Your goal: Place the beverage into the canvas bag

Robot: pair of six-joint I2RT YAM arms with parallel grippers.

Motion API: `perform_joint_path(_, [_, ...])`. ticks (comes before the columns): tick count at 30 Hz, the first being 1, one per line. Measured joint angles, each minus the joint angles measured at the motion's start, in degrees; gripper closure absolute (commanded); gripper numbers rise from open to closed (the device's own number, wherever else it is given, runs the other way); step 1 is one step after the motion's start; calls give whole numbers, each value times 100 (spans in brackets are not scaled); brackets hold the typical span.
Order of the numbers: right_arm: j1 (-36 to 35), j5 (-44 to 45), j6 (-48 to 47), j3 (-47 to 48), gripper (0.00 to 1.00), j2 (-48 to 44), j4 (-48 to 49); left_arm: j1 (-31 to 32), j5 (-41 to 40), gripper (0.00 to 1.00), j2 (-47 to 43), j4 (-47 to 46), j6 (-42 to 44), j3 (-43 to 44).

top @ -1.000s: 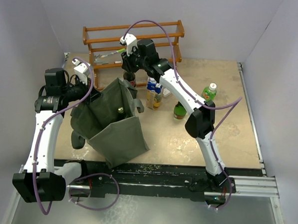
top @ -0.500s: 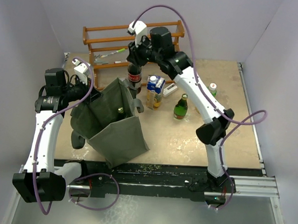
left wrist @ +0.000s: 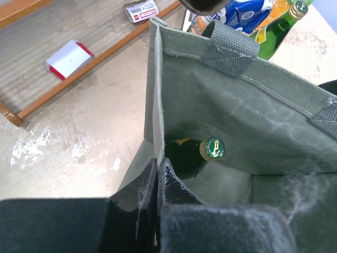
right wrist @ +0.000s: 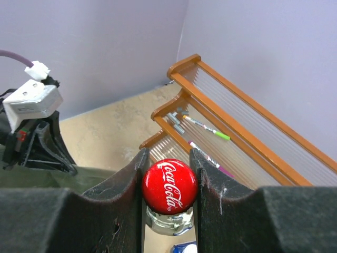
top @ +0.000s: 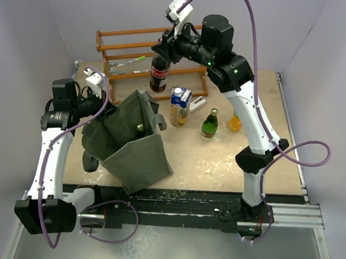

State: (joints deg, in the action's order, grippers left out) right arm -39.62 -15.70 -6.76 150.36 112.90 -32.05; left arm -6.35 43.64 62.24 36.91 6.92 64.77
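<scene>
The beverage, a dark cola bottle [top: 158, 76] with a red cap [right wrist: 169, 185], hangs upright in the air behind the canvas bag [top: 131, 147], above the table in front of the rack. My right gripper [top: 162, 58] is shut on its cap, one finger [right wrist: 129, 184] on each side. The grey-green bag stands open, and a dark bottle with a green cap [left wrist: 212, 148] stands inside it. My left gripper [left wrist: 158, 164] is shut on the bag's left rim [left wrist: 157, 105], holding that wall up. The cola bottle's base [left wrist: 202, 5] shows just past the bag's far rim.
A wooden rack [top: 125, 46] with pens stands at the back. A blue and white carton [top: 179, 106], a green bottle [top: 209, 123] and an orange drink [top: 235, 122] stand right of the bag. A small red and white box [left wrist: 68, 58] lies on the rack.
My right arm has lifted the cola bottle off the table and carried it up and slightly right. The left arm and the bag have not moved.
</scene>
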Motion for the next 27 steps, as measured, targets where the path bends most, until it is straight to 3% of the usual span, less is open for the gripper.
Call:
perform_joint_path(12, [-79, -599, 9, 142, 100, -407, -590, 391, 0, 100, 376, 278, 341, 363])
perform_joint_path(27, [-328, -2013, 577, 142, 100, -1049, -37, 424, 286, 100, 658, 564, 621, 636])
